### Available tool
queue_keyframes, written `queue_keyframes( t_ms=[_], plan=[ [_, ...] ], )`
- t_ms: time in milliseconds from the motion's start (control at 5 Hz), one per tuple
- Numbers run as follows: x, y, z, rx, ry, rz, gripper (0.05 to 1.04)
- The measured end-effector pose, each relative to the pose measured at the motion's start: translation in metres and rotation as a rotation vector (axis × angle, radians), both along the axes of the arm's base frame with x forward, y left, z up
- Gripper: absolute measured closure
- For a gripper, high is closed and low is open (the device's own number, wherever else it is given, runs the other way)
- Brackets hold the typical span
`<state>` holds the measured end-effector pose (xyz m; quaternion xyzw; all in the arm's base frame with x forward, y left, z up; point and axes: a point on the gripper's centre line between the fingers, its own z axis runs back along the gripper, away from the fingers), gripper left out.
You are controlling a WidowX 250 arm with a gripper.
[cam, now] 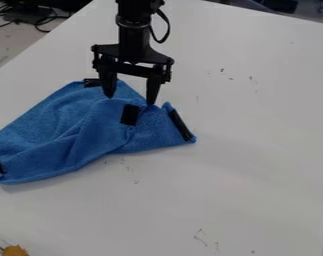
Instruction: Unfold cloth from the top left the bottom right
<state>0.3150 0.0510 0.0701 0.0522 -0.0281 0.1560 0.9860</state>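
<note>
The jaws stand wide apart with nothing pinched between them, your gripper (130,100) poised beside the middle black patch (130,114), presumably to grab that fold (110,118), while the blue cloth (67,122) lies rumpled around the patch.

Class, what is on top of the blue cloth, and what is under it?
A black patch shows on top of the blue cloth, near the open gripper. White table shows beside the cloth, but whatever lies underneath is covered.
</note>
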Motion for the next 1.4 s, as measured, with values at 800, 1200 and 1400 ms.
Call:
queue_keyframes(
  t_ms=[800, 1200, 1400],
  plan=[
    [0.019, 0.02, -0.052, -0.154, -0.023, 0.013, 0.083],
    [0.025, 0.023, -0.061, -0.182, -0.02, 0.015, 0.134],
    [0.027, 0.028, -0.061, -0.18, -0.014, 0.019, 0.416]
  ],
)
